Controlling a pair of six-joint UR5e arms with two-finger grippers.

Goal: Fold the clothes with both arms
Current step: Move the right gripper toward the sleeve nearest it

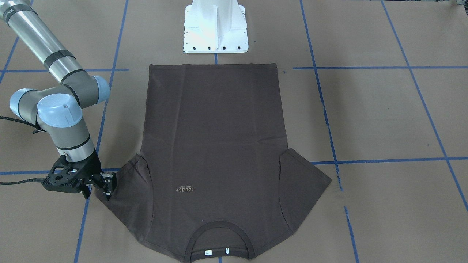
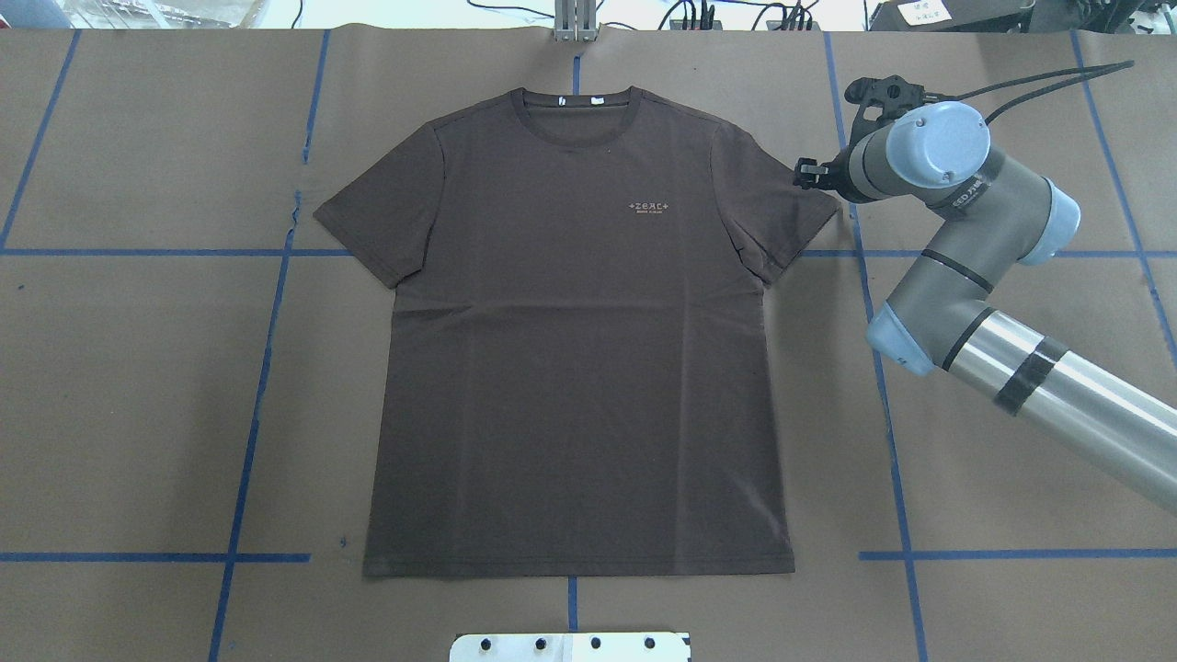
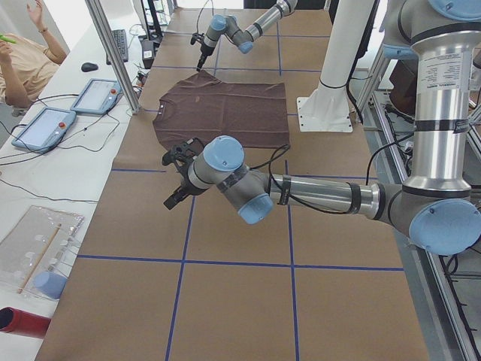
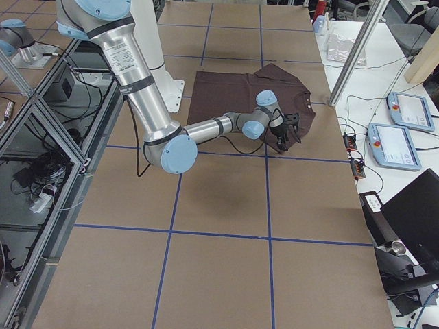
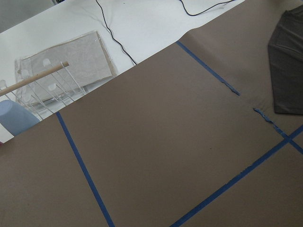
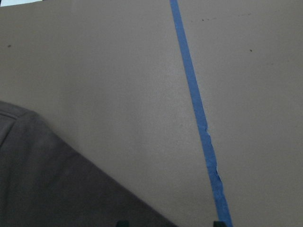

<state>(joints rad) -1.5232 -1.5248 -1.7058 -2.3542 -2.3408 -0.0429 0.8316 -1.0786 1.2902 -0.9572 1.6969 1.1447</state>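
Observation:
A dark brown T-shirt (image 2: pixel 570 349) lies flat and spread out on the brown paper table, collar away from the robot and pale chest logo (image 2: pixel 651 208) up. My right gripper (image 2: pixel 809 175) is low at the outer edge of the sleeve on the robot's right, as the front view (image 1: pixel 108 184) also shows. In the right wrist view its fingertips (image 6: pixel 124 222) stand apart, open, with the sleeve hem (image 6: pixel 47 179) beside them. My left gripper (image 3: pixel 176 180) shows only in the exterior left view, raised over the table beyond the other sleeve; I cannot tell whether it is open or shut.
The white pedestal base (image 1: pixel 215 29) stands at the shirt's hem side. Blue tape lines (image 2: pixel 267 368) grid the paper. A clear plastic tray (image 5: pixel 71 66), a blue cup (image 5: pixel 16 118) and tablets (image 3: pixel 45 124) lie on the white bench past the table's far edge.

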